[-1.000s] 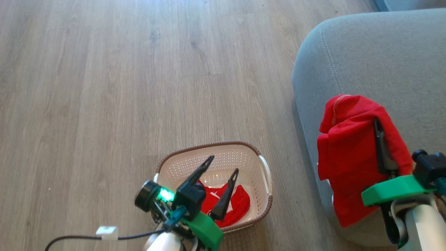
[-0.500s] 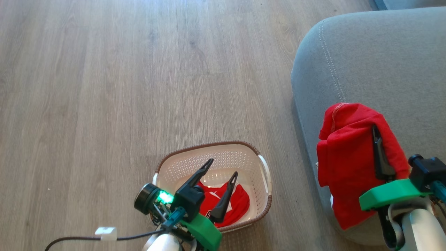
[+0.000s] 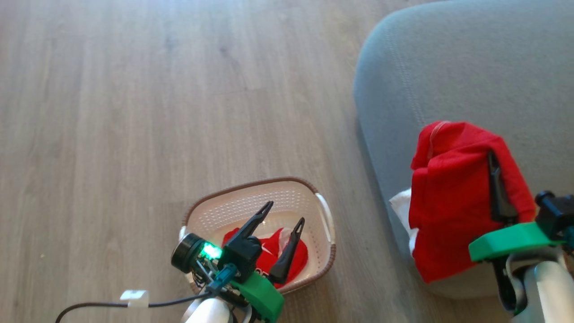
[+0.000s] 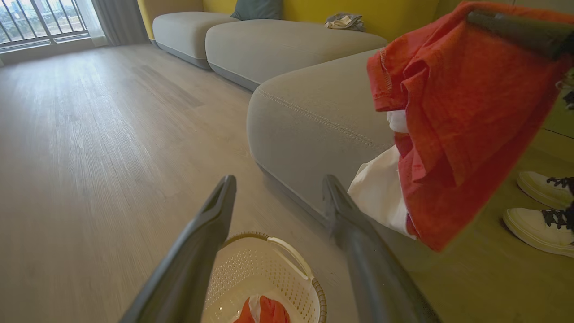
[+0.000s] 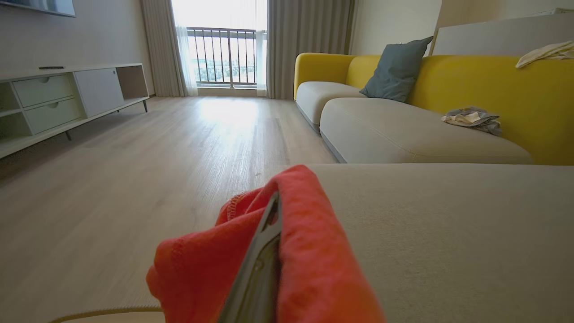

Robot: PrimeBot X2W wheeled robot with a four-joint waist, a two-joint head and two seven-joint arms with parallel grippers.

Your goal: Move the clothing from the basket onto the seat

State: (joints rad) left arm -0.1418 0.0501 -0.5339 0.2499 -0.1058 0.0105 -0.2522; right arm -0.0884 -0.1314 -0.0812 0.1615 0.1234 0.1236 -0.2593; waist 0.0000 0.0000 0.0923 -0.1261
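My right gripper (image 3: 493, 161) is shut on a plain red garment (image 3: 448, 197), which drapes over its fingers above the rounded corner of the grey seat (image 3: 448, 67); white fabric shows at its lower edge. The same red garment (image 4: 453, 112) hangs at the right of the left wrist view, and the garment (image 5: 309, 251) wraps the right fingers in the right wrist view. My left gripper (image 3: 283, 214) stands open above the cream basket (image 3: 224, 211), fingers apart with nothing between them. A red garment with white markings (image 3: 273, 258) lies inside the basket (image 4: 287, 264).
Wooden floor (image 3: 134, 112) stretches left and beyond the basket. A black cable with a white tag (image 3: 133, 297) trails from my left arm. A yellow sofa (image 5: 493, 89) with a grey cushion and crumpled cloth stands further back. Two pale shoes (image 4: 542, 202) stand beside the seat.
The whole head view has shifted, so the camera moved. The right gripper keeps its hold on the red garment over the seat corner; more white fabric shows below it. The left gripper stays open over the basket.
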